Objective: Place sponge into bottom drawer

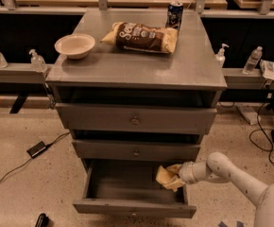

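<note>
The bottom drawer (132, 205) of the grey cabinet is pulled open, with its dark inside showing. The pale yellow sponge (166, 177) hangs over the drawer's right side, just above the floor of the drawer. My gripper (175, 173) comes in from the right on a white arm and is shut on the sponge, inside the drawer opening below the middle drawer's front.
On the cabinet top lie a brown-and-yellow chip bag (140, 37), a white bowl (74, 45) and a dark can (175, 12). The two upper drawers (135, 121) are shut. A cable and a black box (36, 149) lie on the floor at left. Bottles (37, 60) stand on side shelves.
</note>
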Available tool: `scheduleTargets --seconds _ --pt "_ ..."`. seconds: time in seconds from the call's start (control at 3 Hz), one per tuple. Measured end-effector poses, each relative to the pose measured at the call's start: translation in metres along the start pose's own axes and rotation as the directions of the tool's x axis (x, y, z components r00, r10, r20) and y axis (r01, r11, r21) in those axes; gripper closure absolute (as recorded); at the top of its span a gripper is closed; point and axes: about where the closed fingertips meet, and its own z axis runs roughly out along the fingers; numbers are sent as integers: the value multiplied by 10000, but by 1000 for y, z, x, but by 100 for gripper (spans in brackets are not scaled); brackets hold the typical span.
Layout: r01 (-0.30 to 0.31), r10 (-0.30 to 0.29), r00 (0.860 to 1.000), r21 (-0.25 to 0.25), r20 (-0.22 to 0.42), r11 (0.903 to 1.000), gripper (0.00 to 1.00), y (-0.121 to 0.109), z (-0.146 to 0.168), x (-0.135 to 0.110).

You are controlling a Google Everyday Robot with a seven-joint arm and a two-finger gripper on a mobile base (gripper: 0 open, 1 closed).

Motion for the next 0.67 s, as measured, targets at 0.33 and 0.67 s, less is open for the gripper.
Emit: scheduleTargets --seconds 0.33,0.67 --pt "-34 37 9999 -140 157 9999 100 -8 19 38" --pt "150 -148 9999 -409 47 9990 80 -16 49 61"
